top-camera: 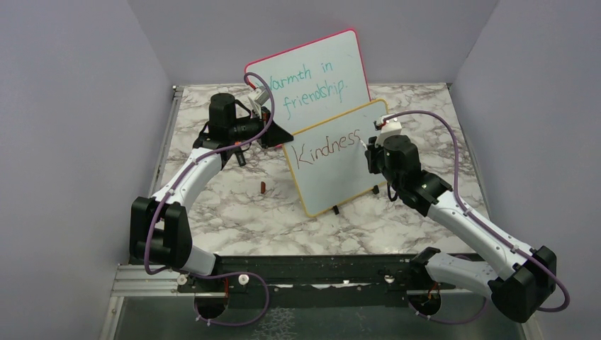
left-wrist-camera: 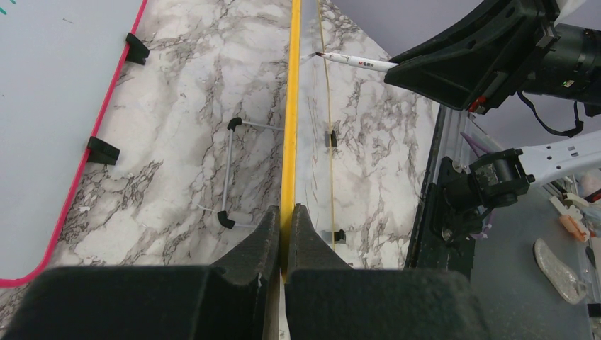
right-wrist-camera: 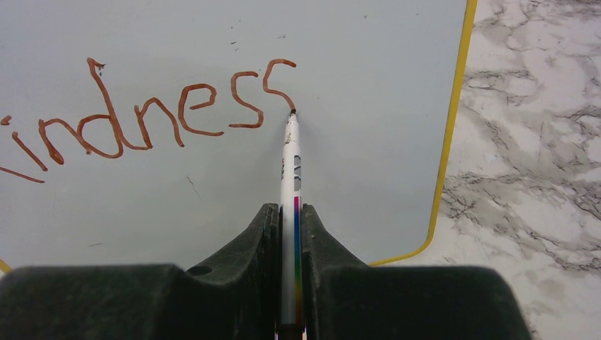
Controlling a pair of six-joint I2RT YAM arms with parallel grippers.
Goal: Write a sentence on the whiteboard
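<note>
Right gripper (right-wrist-camera: pixel 290 212), jaws closed narrowly on a marker (right-wrist-camera: pixel 289 159). The marker tip, straight ahead of the fingertips, touches the whiteboard (right-wrist-camera: pixel 368 184) at the last letter of the sentence (right-wrist-camera: pixel 177 113), which reads "Kindness". Left gripper (left-wrist-camera: pixel 285 216), jaws pinched tight on the whiteboard's yellow frame edge, which runs straight ahead from its fingertips.

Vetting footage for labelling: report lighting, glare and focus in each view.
Top external: even soft light, no glare on the whiteboard. Left wrist: left tool fills the foreground, dark with little detail; marble table sharp. Right wrist: the sentence and marker crisp.
</note>
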